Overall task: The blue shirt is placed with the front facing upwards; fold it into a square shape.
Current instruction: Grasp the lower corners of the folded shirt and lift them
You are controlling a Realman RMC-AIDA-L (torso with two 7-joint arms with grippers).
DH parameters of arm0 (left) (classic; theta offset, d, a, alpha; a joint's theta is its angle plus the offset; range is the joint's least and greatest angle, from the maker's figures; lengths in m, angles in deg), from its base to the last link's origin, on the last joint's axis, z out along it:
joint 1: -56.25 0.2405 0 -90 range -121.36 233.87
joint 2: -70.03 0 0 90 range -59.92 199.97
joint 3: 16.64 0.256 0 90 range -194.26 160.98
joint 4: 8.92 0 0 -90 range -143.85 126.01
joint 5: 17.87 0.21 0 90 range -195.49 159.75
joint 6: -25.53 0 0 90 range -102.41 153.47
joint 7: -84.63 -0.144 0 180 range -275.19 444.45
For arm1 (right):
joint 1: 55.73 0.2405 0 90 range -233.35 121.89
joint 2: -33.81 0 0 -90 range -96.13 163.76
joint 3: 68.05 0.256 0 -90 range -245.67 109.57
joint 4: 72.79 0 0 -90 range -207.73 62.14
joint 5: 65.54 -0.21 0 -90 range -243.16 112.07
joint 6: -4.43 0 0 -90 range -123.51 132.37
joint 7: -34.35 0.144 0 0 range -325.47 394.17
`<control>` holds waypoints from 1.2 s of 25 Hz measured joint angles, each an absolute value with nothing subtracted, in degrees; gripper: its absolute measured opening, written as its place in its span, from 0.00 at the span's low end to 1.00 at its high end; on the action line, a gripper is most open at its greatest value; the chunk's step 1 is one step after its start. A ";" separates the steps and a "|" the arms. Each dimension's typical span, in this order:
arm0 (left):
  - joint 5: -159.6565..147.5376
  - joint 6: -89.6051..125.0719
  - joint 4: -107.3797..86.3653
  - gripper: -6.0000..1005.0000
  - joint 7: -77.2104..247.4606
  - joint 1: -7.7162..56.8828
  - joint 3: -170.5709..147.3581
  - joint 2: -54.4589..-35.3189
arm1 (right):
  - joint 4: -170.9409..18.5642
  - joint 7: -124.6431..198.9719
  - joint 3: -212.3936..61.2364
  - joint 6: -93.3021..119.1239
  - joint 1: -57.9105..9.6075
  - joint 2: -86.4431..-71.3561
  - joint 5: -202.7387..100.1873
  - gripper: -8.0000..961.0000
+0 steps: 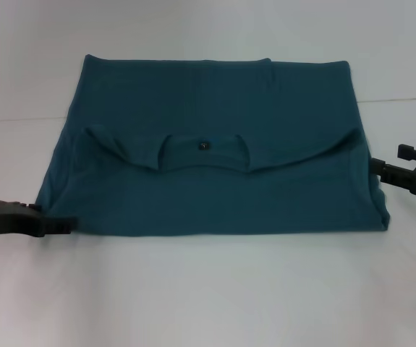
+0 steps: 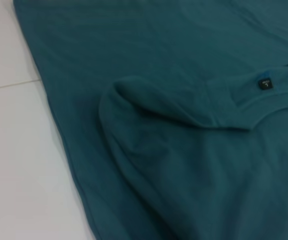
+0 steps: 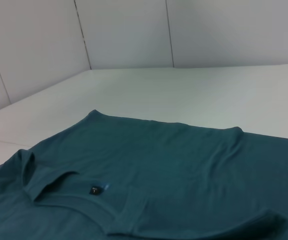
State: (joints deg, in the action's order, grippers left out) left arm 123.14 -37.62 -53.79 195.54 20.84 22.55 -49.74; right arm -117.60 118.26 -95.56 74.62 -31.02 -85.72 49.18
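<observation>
The blue shirt (image 1: pixel 215 181) lies folded on the white tabletop (image 1: pixel 208 289), long axis 9-to-3 o'clock, collar midway. Left tool (image 1: pixel 61 225) touches its 8 o'clock corner, right tool (image 1: pixel 378 168) its 3 o'clock edge; the right one is open, grip state of the left unclear.

The left claw (image 1: pixel 59 225) reaches in low from the left edge of the head view, slanting downward. The right claw (image 1: pixel 378 168) comes in from the right edge, slightly higher (fingers apart on both).
</observation>
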 joint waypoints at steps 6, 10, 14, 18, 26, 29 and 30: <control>123.63 -35.59 -52.23 0.84 196.01 20.01 23.95 -49.79 | -117.57 118.44 -95.56 74.66 -31.12 -85.72 49.15 0.81; 124.69 -33.91 -51.71 0.84 197.78 19.68 24.13 -49.81 | -117.49 118.58 -95.56 74.66 -31.37 -85.72 49.15 0.81; 124.80 -32.74 -51.70 0.83 198.48 19.71 23.81 -49.68 | -117.38 118.58 -95.56 74.63 -31.39 -85.72 49.15 0.81; 124.83 -32.77 -51.74 0.83 198.04 19.94 23.60 -49.56 | -117.31 118.58 -95.56 74.58 -31.39 -85.72 49.15 0.81; 124.86 -34.10 -51.75 0.40 197.05 20.03 24.09 -49.84 | -117.21 118.64 -95.44 74.58 -31.38 -85.72 49.15 0.81; 124.85 -34.63 -51.73 0.28 196.98 20.02 24.09 -49.85 | -116.87 118.64 -95.18 74.59 -31.39 -85.72 49.15 0.81; 124.84 -34.73 -51.72 0.25 196.97 20.00 24.09 -49.85 | -116.77 118.61 -95.13 74.60 -31.38 -85.72 49.15 0.81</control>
State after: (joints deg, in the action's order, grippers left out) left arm 124.84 -34.73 -51.72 196.97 20.00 24.09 -49.85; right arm -116.77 118.61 -95.13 74.60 -31.38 -85.72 49.15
